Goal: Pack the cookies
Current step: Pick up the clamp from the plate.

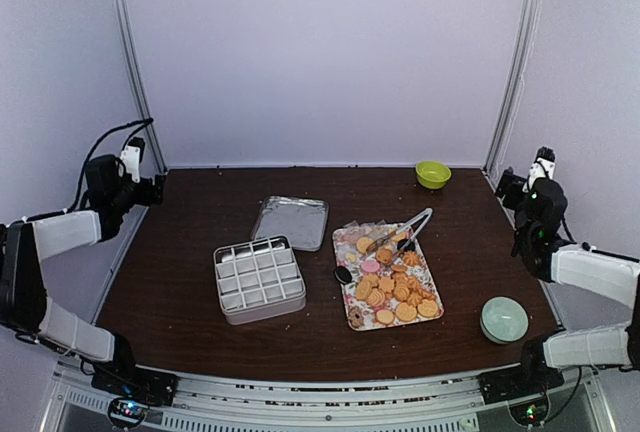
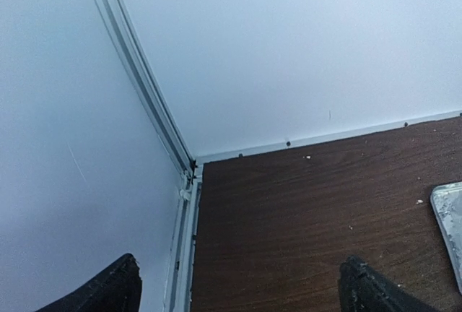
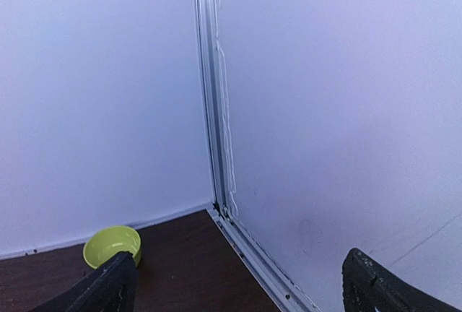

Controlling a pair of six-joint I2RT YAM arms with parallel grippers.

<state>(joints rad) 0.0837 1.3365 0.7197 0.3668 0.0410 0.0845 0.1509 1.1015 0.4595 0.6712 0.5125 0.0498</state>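
**Cookies wait on the tray as both arms sit at the table's edges**

A pile of cookies [image 1: 398, 294], mostly golden-orange with a few pink, lies on a floral tray [image 1: 347, 239] right of the middle of the dark wooden table [image 1: 200, 282]. Metal tongs [image 1: 403, 230] rest across the tray's far end. One dark cookie [image 1: 343, 275] sits at the tray's left edge. Left of the tray stands a divided tin [image 1: 259, 278], and its lid [image 1: 290, 222] lies flat just behind it.

The left gripper [image 2: 238, 290] is at the far left corner with its jaws spread wide and nothing between them. The right gripper [image 3: 242, 290] is at the far right corner, equally wide and unladen, near a green bowl [image 3: 112, 245]. A pale bowl [image 1: 504, 319] stands at the near right.
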